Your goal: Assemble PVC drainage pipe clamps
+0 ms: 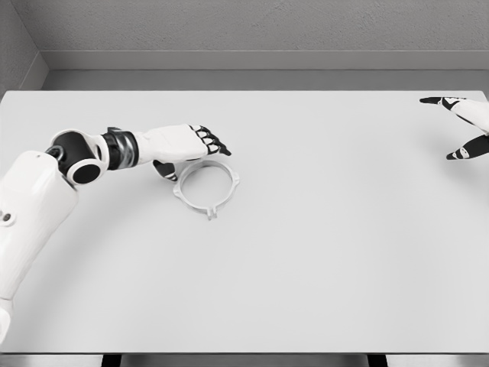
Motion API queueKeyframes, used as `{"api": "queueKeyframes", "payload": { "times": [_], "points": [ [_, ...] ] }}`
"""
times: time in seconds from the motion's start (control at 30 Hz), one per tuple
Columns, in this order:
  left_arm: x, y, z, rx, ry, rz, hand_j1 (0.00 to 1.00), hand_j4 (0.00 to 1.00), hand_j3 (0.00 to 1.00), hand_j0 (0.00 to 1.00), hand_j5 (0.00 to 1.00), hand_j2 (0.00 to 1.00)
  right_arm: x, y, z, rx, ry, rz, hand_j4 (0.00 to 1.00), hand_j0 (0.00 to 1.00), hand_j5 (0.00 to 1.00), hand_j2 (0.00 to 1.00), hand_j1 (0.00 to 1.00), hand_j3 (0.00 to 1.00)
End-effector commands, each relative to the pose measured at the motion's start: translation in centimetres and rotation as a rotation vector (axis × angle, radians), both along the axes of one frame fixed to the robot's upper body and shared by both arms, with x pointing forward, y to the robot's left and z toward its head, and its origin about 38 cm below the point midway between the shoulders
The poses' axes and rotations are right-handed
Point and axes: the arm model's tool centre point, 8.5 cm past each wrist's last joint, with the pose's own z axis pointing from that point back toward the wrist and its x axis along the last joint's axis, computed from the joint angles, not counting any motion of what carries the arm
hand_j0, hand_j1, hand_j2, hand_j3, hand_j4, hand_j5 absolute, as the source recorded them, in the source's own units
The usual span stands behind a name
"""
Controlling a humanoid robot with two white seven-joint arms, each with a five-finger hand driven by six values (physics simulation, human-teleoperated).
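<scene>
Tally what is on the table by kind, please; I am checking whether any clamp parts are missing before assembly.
Pipe clamp ring, white: 1
Robot hands over the table: 2, the left hand above the ring's far-left edge and the right hand at the far right edge
White table: 1
Total: 4; no pipe or second clamp part is in view.

No text, label, brand, number or sign can be read anywhere in the head view.
</scene>
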Motion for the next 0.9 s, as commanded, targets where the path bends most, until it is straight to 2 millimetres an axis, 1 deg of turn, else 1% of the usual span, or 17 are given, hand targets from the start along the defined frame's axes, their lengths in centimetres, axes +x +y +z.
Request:
{"api": "queueKeyframes", "payload": {
  "times": [0.0, 0.23, 0.3, 0.33, 0.37, 0.4, 0.47, 0.57, 0.63, 0.67, 0.8, 0.87],
  "points": [
    [0.0, -0.4, 0.0, -0.011, 0.003, -0.003, 1.00, 1.00, 1.00, 1.00, 1.00, 1.00, 0.0, -0.1, 0.1, 0.007, -0.003, -0.003, 1.00, 1.00, 1.00, 1.00, 1.00, 1.00],
    [0.0, -0.6, 0.0, -0.014, 0.002, -0.005, 1.00, 1.00, 1.00, 1.00, 1.00, 1.00, 0.0, -0.1, 0.1, 0.007, -0.003, -0.003, 1.00, 1.00, 1.00, 1.00, 1.00, 1.00],
    [0.1, -0.3, 0.2, -0.009, -0.004, 0.001, 1.00, 1.00, 1.00, 1.00, 1.00, 1.00, 0.0, -0.1, 0.1, 0.007, -0.003, -0.003, 1.00, 1.00, 1.00, 1.00, 1.00, 1.00],
    [0.3, 0.2, 0.6, 0.001, -0.014, 0.010, 1.00, 1.00, 1.00, 1.00, 1.00, 1.00, 0.0, -0.1, 0.1, 0.007, -0.003, -0.003, 1.00, 1.00, 1.00, 1.00, 1.00, 1.00],
    [0.5, 1.1, 0.9, 0.010, -0.021, 0.024, 1.00, 1.00, 1.00, 1.00, 1.00, 1.00, 0.0, -0.1, 0.1, 0.007, -0.003, -0.003, 1.00, 1.00, 1.00, 1.00, 1.00, 1.00],
    [0.7, 2.7, 1.2, 0.030, -0.027, 0.047, 1.00, 1.00, 1.00, 1.00, 1.00, 1.00, 0.0, -0.1, 0.1, 0.007, -0.003, -0.003, 1.00, 1.00, 1.00, 1.00, 1.00, 1.00],
    [1.2, 5.1, 2.5, 0.060, -0.052, 0.083, 1.00, 1.00, 1.00, 1.00, 1.00, 1.00, 0.0, -0.1, 0.1, 0.007, -0.003, -0.003, 1.00, 1.00, 1.00, 1.00, 1.00, 1.00],
    [1.1, 10.7, 4.6, 0.072, -0.070, 0.171, 1.00, 1.00, 1.00, 1.00, 1.00, 1.00, 0.0, -0.1, 0.1, 0.007, -0.003, -0.003, 1.00, 1.00, 1.00, 1.00, 1.00, 1.00],
    [0.7, 13.4, 6.3, 0.024, -0.073, 0.209, 1.00, 1.00, 1.00, 1.00, 1.00, 1.00, 0.0, -0.1, 0.1, 0.007, -0.003, -0.003, 1.00, 1.00, 1.00, 1.00, 1.00, 1.00],
    [0.3, 13.7, 6.6, -0.042, -0.051, 0.203, 1.00, 1.00, 1.00, 1.00, 1.00, 1.00, 0.0, -0.1, 0.1, 0.007, -0.003, -0.003, 1.00, 1.00, 1.00, 1.00, 1.00, 1.00],
    [0.1, 13.9, 6.9, -0.063, -0.049, 0.203, 1.00, 1.00, 1.00, 1.00, 1.00, 1.00, 0.0, -0.1, 0.1, 0.007, -0.003, -0.003, 1.00, 1.00, 1.00, 1.00, 1.00, 1.00],
    [0.1, 13.6, 6.8, -0.075, -0.045, 0.198, 1.00, 1.00, 1.00, 1.00, 1.00, 1.00, 0.0, -0.1, 0.1, 0.007, -0.003, -0.003, 1.00, 1.00, 1.00, 1.00, 1.00, 1.00]
  ]
}}
